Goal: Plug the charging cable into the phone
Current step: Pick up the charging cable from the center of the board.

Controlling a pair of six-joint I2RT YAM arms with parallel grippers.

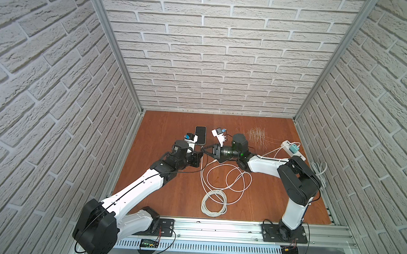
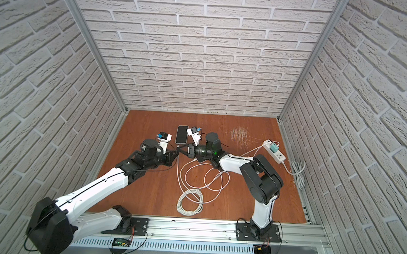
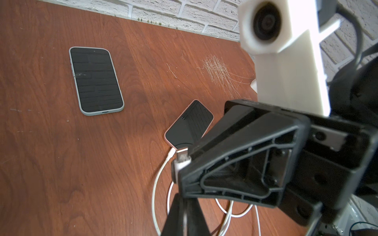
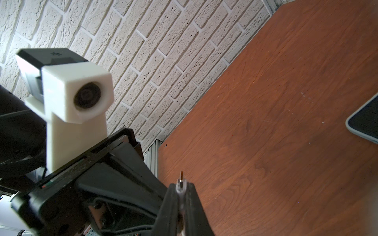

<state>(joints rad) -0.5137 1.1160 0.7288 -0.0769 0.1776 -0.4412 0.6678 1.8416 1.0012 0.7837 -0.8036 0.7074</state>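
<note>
The left gripper (image 1: 202, 154) has its jaws narrow round the charging cable (image 1: 211, 213); gripping or not, I cannot tell. The right gripper (image 4: 181, 192) has its jaws clamped on the plug (image 3: 182, 160), tip bare. The grey phone (image 3: 96, 80) lies flat on the far side, port facing near: I'd free the left, level the tip, push straight in

2 top views overlook the table (image 1: 178, 190); wrist views sit close.

White brick-patterned walls (image 1: 224, 62) enclose me on three sides, joined by aluminium corner posts (image 1: 114, 46). Below lies a reddish-brown wooden table (image 1: 265, 201), with pale scratches (image 1: 256, 137).
</note>
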